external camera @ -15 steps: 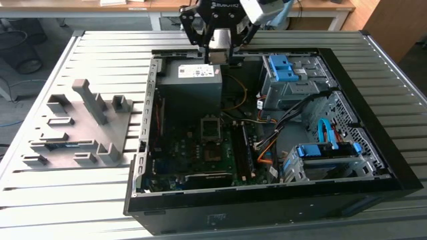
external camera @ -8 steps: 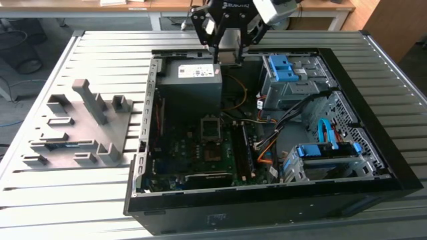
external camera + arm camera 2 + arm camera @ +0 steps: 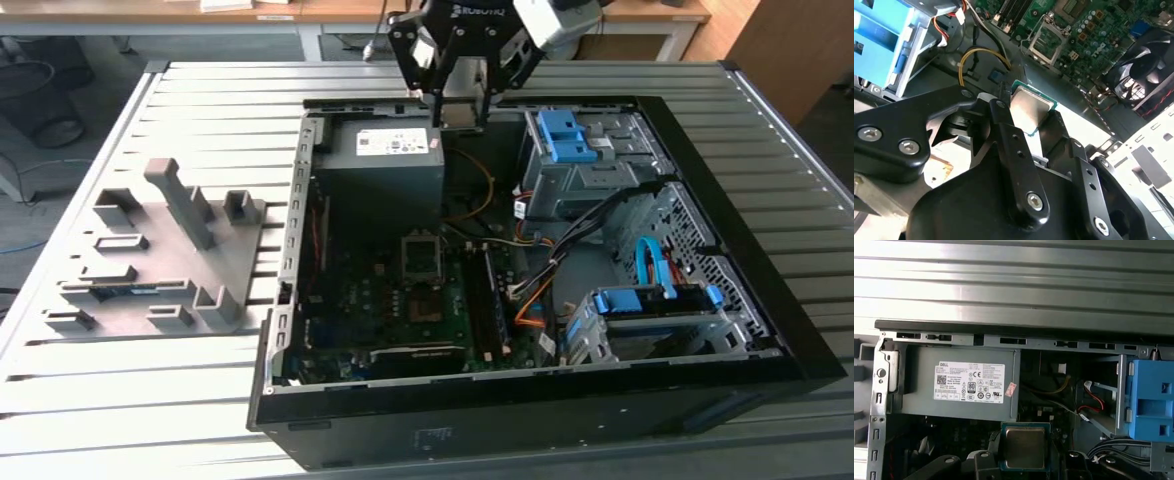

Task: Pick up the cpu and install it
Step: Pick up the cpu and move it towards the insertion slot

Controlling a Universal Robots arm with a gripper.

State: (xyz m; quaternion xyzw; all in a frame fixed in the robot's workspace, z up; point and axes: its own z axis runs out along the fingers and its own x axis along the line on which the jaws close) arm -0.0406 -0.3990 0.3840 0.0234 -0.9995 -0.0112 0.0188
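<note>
The cpu, a small square chip with a pale metal top, hangs above the far edge of the open computer case, beside the power-supply box. My gripper is shut on the cpu, one black finger on each side edge. In both wrist views the cpu sits flat between the fingers. The dark metal-framed socket lies on the green motherboard in the middle of the case, nearer the camera than the gripper, and also appears in the second wrist view as the socket.
Blue drive cages and loose cables fill the case on the exterior view's right. A grey fixture tray with upright blocks lies on the slatted table at the exterior view's left. A black fan sits near the board.
</note>
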